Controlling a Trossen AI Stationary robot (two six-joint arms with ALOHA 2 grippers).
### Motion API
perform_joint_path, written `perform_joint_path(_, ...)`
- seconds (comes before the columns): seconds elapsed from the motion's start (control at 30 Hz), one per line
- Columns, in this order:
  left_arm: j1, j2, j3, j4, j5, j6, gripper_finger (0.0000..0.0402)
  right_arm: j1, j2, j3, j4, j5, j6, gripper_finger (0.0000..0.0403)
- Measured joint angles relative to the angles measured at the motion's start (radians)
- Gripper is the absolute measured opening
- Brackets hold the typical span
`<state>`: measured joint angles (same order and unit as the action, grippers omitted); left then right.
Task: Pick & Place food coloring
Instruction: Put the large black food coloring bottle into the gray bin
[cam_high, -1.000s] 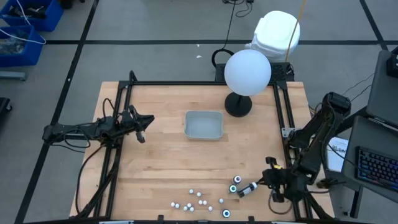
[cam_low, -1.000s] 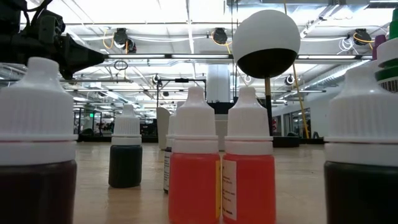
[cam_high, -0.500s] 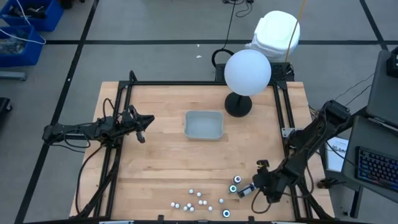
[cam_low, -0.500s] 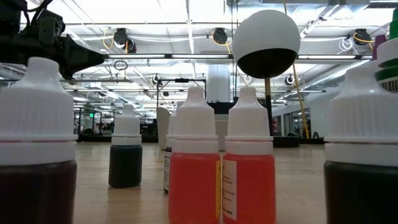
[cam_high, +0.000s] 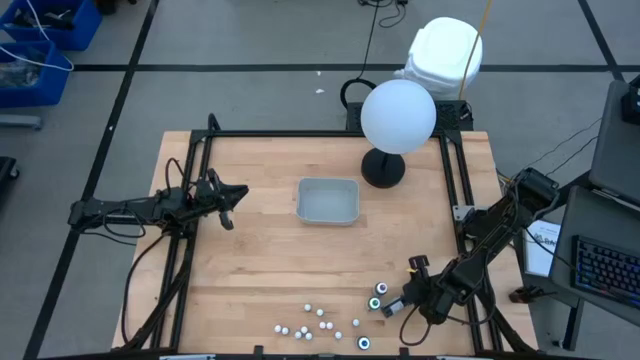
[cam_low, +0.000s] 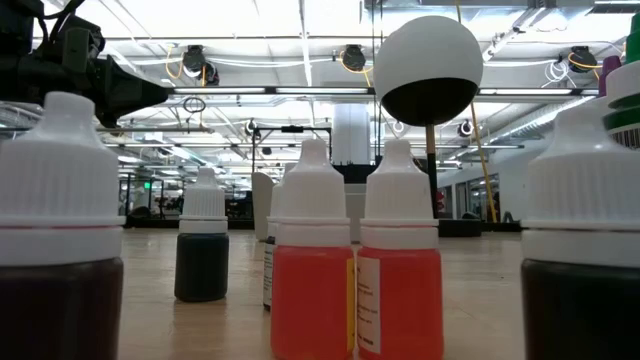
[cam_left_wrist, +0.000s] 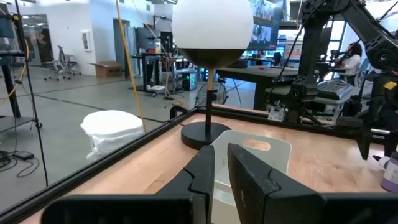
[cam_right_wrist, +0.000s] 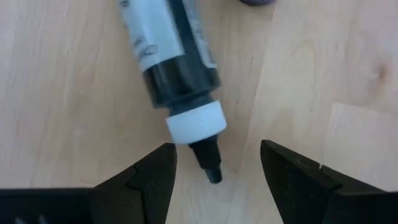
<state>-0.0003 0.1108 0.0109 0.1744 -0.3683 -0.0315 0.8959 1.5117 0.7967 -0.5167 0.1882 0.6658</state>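
A wooden table (cam_high: 260, 270) fills the view from above, framed by black rails. Toward its far edge stands a large white globe lamp (cam_high: 398, 116) on a black round stand. Just left of the lamp, near the middle of the table, sits a grey tray (cam_high: 328, 200), which holds nothing.

The left arm rests over the table's left side, well apart from the tray. Its left pincer (cam_high: 227, 219) is narrowed to a thin slit and grips nothing.

The right arm reaches in from the right edge toward the near right corner. Its right pincer (cam_right_wrist: 214, 171) stands wide apart and has hold of nothing. One dark bottle (cam_right_wrist: 171, 62) lies on its side on the wood just ahead of it, its white collar and thin black tip pointing into the gap between the two fingers, untouched by either.

The other food coloring bottles (cam_high: 318, 322) stand scattered along the near edge of the table, most with white caps, a few with teal-ringed tops close to the right pincer. From table height, two red-filled bottles (cam_low: 355, 290) stand side by side.
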Motion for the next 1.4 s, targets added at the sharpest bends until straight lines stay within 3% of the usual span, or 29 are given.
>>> perform_joint_path(0.53, 0.000, 0.000, 0.000, -0.016, 0.000, 0.000, 0.0051, -0.012, 0.002, 0.000, 0.114, 0.049, -0.125, 0.0219)
perform_joint_path(0.87, 0.000, 0.000, 0.000, -0.016, 0.000, 0.000, 0.0051, -0.012, 0.008, 0.000, 0.116, 0.047, -0.119, 0.0215)
perform_joint_path(1.3, 0.000, 0.000, 0.000, -0.016, 0.000, 0.000, 0.0051, -0.011, 0.056, 0.000, 0.135, 0.017, -0.133, 0.0111)
perform_joint_path(1.4, 0.000, 0.000, 0.000, -0.016, 0.000, 0.000, 0.0051, -0.011, 0.056, 0.000, 0.137, 0.016, -0.137, 0.0110)
